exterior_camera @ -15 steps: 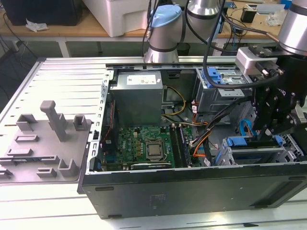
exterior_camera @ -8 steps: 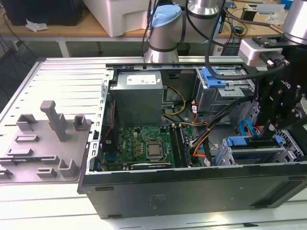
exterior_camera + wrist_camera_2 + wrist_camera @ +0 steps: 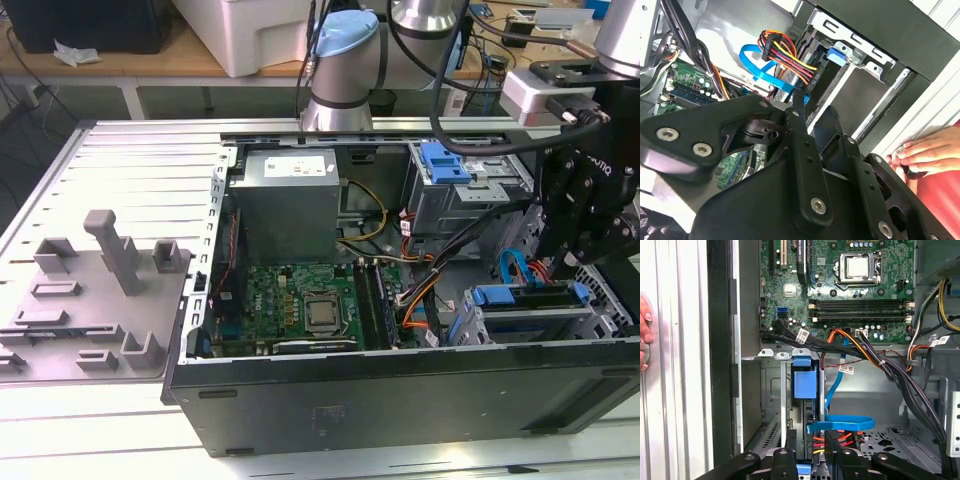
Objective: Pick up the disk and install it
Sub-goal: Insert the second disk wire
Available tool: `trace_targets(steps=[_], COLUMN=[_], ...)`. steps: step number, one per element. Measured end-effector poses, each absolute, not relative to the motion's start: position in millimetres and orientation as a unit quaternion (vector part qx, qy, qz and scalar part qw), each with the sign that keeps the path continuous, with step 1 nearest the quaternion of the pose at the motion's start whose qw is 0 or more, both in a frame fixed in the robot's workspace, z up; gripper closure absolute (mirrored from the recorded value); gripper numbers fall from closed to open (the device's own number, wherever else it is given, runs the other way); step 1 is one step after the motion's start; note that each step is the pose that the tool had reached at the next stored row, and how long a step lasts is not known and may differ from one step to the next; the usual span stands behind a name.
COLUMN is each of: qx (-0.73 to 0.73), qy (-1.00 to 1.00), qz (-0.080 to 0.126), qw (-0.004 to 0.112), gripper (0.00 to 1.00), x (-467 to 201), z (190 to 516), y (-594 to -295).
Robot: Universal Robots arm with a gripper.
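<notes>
- Gripper (image 3: 580,262) is hanging over the end of the open computer case (image 3: 400,400) on the exterior view's right. Its black body is blocking part of the metal cage (image 3: 520,325) under it.
- In the first wrist view the gripper (image 3: 811,460) is being cut off by the picture's edge, so I am seeing just the tips. The two black fingers (image 3: 782,460) are standing apart, one on each side of the disk, with little gaps showing. They are not squeezing it.
- In the second wrist view the gripper's black arms and round screws are covering most of the disk, so I cannot tell much about it there.
- The disk (image 3: 805,385) is standing on its thin edge inside the grey metal cage, right between the fingers. I am seeing only its narrow side with the smooth blue plastic rail. Its flat face is hiding.
- In the exterior view the disk (image 3: 530,297) is showing as a thin strip with blue ends, just below the gripper.
- A flat, shiny blue cable (image 3: 840,424) is curling beside the disk, and bundles of black, orange and yellow wires (image 3: 875,360) are running past it.
- The green board (image 3: 840,285) with its square silver chip is lying farther in.
- A person's hand (image 3: 925,150) is resting on the ridged metal table (image 3: 120,170) beside the case, and only the fingertips are showing in the first wrist view.
</notes>
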State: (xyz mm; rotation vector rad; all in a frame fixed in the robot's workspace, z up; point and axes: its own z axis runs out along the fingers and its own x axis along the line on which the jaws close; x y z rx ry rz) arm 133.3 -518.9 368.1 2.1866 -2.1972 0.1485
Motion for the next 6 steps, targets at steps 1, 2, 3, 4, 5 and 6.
trace_targets(steps=[1, 2, 3, 4, 5, 6], qx=[0.704, 0.704, 0.704, 0.704, 0.704, 0.704], qy=[-0.708, -0.708, -0.708, -0.708, -0.708, -0.708], qz=[0.048, 0.048, 0.048, 0.048, 0.048, 0.048], qw=[0.019, 0.019, 0.019, 0.019, 0.019, 0.019], gripper=[0.65, 0.72, 0.72, 0.85, 0.89, 0.89], x=[133.3, 133.3, 133.3, 133.3, 133.3, 133.3], z=[368.1, 368.1, 368.1, 368.1, 368.1, 368.1], y=[-518.9, -518.9, -518.9, -518.9, -518.9, -518.9])
